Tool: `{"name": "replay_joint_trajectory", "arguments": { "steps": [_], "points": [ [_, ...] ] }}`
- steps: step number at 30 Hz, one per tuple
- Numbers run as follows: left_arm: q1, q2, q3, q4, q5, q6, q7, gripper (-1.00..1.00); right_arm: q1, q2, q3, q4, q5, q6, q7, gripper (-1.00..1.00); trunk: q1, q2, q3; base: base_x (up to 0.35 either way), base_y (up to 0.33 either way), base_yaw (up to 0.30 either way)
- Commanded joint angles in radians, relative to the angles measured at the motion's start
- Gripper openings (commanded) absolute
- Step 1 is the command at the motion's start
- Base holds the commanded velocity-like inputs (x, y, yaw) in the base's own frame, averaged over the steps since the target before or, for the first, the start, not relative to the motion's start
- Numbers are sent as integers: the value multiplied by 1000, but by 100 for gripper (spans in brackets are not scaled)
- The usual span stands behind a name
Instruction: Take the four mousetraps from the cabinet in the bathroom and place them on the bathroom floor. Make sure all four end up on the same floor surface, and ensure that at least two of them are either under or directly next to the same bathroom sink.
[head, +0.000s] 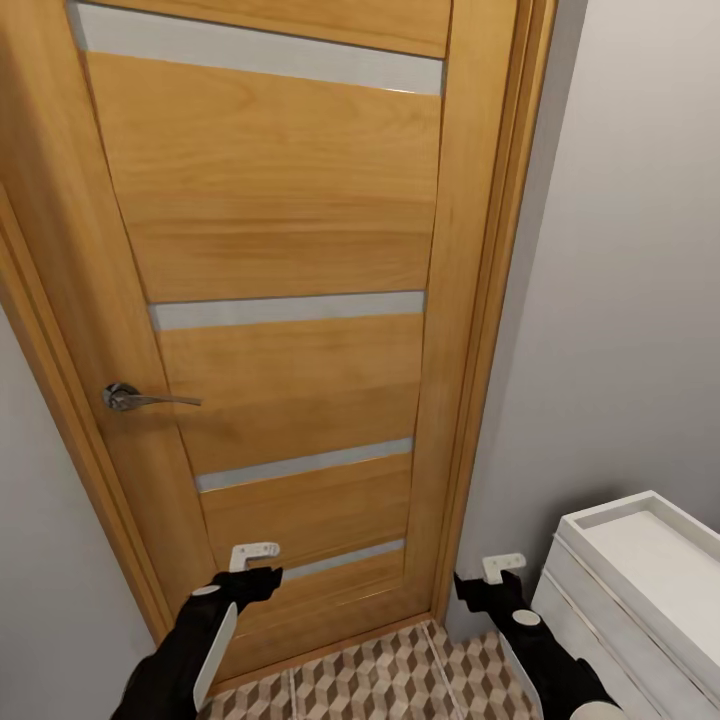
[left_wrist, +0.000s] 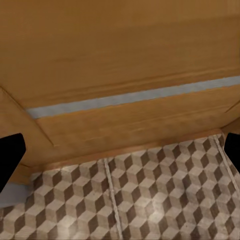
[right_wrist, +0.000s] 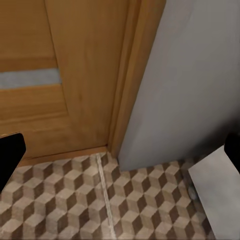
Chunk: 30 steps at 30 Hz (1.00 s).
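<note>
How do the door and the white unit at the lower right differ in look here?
The door is orange-brown wood crossed by pale horizontal strips; the white unit is plain white. The door stands tall and carries a metal lever handle; the unit sits low, beside the grey wall. Both stand by the cube-patterned floor.

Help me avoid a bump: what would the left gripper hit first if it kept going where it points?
Probably the base of the wooden door, or the tiled floor just before it; the left gripper, open and empty, aims at that junction, and depth is unclear.
</note>
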Motion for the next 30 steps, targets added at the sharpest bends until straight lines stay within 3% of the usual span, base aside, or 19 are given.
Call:
{"name": "replay_joint_trajectory", "arguments": {
  "steps": [1,9,30],
  "points": [
    [0,3,3,0,3,6,3,100,0,-1,0,5,10,1,0,100,0,-1,-1,0,0,0],
    [0,23,20,57,6,-1,-2,100,0,0,-1,42,10,-2,1,100,0,-1,-1,0,0,0],
    [0,19,21,99,4,-27,0,100,1,1,-1,70,9,-11,-6,100,0,-1,-1,0,0,0]
  ]
}}
